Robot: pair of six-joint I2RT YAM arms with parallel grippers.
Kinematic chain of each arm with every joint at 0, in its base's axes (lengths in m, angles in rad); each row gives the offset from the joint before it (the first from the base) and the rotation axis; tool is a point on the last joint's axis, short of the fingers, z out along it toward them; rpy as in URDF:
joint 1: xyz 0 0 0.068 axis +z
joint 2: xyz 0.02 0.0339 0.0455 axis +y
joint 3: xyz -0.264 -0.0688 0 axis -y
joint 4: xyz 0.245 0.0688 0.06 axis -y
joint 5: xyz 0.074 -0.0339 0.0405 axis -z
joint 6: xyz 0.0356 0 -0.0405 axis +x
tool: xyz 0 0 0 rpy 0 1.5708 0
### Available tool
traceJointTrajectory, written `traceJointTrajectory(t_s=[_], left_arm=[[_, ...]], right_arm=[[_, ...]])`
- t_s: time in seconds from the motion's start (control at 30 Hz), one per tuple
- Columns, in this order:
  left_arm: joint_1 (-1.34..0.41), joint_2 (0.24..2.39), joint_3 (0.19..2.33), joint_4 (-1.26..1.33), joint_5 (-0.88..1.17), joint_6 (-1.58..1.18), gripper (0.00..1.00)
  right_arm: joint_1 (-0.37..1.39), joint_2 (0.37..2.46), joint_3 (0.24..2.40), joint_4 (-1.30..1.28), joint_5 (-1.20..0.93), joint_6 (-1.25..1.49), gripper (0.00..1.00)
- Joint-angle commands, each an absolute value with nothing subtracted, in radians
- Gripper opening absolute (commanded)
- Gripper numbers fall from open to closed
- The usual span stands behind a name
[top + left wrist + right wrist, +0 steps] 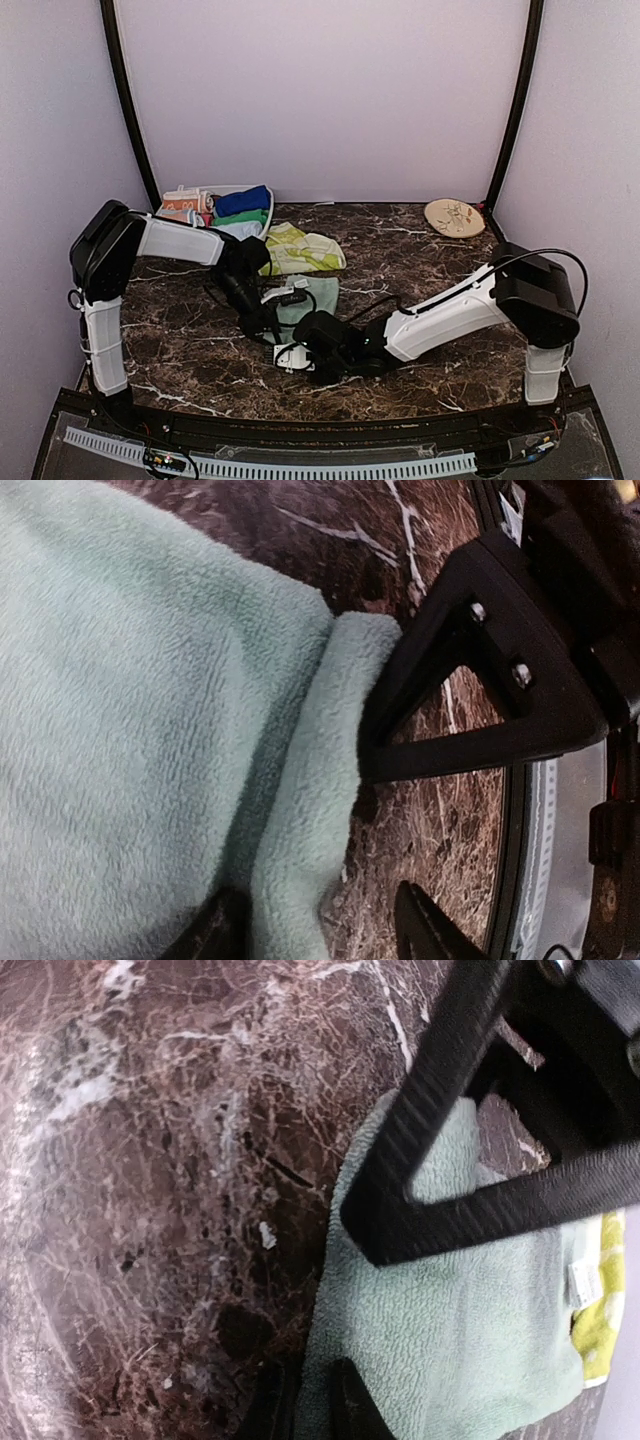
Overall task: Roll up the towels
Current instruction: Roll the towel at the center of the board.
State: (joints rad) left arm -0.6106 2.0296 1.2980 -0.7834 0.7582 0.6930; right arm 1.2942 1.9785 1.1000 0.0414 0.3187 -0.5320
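Note:
The pale mint green towel (308, 297) lies flat on the marble table (420, 270), with its near edge folded over (310, 810). My left gripper (268, 322) is open, its jaws straddling that folded edge (320, 935) at the towel's corner. My right gripper (296, 352) is shut on the mint towel's edge (310, 1410). It also shows in the left wrist view as a black triangular finger (470, 680). The yellow-green patterned towel (300, 250) lies crumpled just behind. A blue towel (243, 201) sits rolled in the basket.
A white basket (268, 212) at the back left holds several rolled towels. A round beige patterned plate (454, 216) lies at the back right. Both arms cross low over the table's near middle, and cables trail beside the grippers.

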Motion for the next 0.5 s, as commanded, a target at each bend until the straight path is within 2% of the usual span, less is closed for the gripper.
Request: traceJointTrajectory(t_s=[0.0,0.1,0.2,0.47], left_arm=[[-0.544,1.930,1.193,-0.711,0.724,0.691,0.56],[-0.498,1.841,1.095,-0.633,0.760,0.698,0.60],[-0.450,1.759,1.010,-0.568,0.749,0.730,0.60],[-0.467,1.503,0.823,-0.393,0.605,0.866,0.57]], right_arm=[[1.241,2.027,1.145,-0.101,0.197,-0.373,0.12],[1.191,2.019,1.181,-0.137,0.090,-0.275,0.09],[1.132,2.014,1.195,-0.167,-0.053,-0.179,0.06],[0.930,2.082,1.271,-0.188,-0.678,0.098,0.00]])
